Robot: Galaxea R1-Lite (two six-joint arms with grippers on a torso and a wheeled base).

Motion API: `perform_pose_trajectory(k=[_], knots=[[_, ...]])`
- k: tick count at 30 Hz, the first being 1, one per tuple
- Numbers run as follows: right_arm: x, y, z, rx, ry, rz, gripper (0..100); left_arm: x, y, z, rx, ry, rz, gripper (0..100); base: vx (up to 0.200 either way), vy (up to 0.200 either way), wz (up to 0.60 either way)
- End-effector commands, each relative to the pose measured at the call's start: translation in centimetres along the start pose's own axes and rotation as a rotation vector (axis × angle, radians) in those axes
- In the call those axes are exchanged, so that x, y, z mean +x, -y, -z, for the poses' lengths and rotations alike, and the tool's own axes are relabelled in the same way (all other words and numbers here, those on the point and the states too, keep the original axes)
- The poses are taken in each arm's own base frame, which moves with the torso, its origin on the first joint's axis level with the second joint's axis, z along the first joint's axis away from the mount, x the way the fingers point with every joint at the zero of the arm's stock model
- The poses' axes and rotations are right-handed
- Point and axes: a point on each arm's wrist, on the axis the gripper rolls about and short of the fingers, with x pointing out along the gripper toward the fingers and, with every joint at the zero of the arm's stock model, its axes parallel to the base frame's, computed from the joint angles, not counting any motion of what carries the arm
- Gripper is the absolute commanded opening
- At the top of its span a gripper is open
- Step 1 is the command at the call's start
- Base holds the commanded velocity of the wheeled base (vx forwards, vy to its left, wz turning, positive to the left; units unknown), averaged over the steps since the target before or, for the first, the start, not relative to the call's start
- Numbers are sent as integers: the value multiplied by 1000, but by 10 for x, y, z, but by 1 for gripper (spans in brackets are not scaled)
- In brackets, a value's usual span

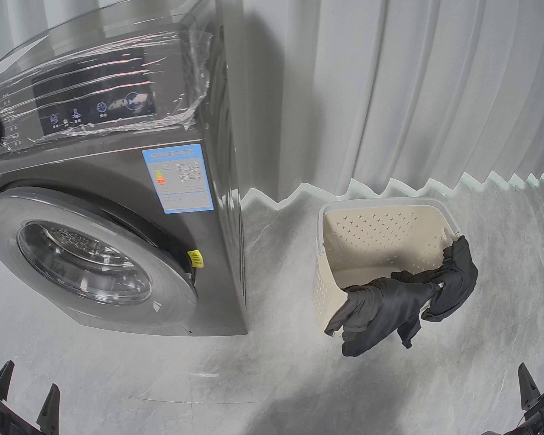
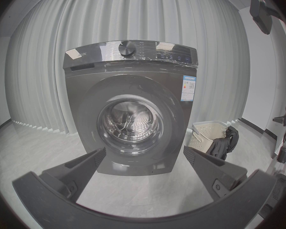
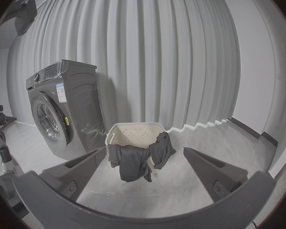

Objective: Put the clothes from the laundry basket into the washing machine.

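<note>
Okay, dark garment (image 1: 399,309) hangs limp over near rim of laundry basket (image 1: 381,225), right of washing machine (image 1: 163,212). Looks soft, light; pinch a bunched fold. Left gripper (image 1: 27,385) and right gripper (image 1: 541,364) spread, empty.

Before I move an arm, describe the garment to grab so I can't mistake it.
Start at the grey washing machine; on the floor to its right in the head view stands a cream perforated laundry basket. Over the basket's near rim hangs a dark garment, the only dark, limp thing against pale basket and floor.
</note>
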Motion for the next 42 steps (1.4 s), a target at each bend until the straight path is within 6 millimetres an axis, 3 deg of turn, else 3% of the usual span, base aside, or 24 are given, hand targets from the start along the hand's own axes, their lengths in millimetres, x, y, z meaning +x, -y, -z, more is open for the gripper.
perform_pose_trajectory(k=[1, 21, 30, 38, 42], knots=[[0, 0, 5, 0, -1, 0, 100, 0, 0, 5, 0, 2, 0, 100, 0, 200, 0], [0, 0, 5, 0, -1, 0, 100, 0, 0, 5, 10, -1, -8, 100, 0, 200, 0], [0, 0, 5, -3, -1, -5, 100, 0, 0, 5, 4, -1, -3, 100, 0, 0, 0], [0, 0, 5, -1, -3, 0, 100, 0, 0, 5, 4, 0, -2, 100, -200, 0, 0], [0, 0, 5, -1, -3, -1, 100, 0, 0, 5, 7, -1, -5, 100, 0, 0, 0]])
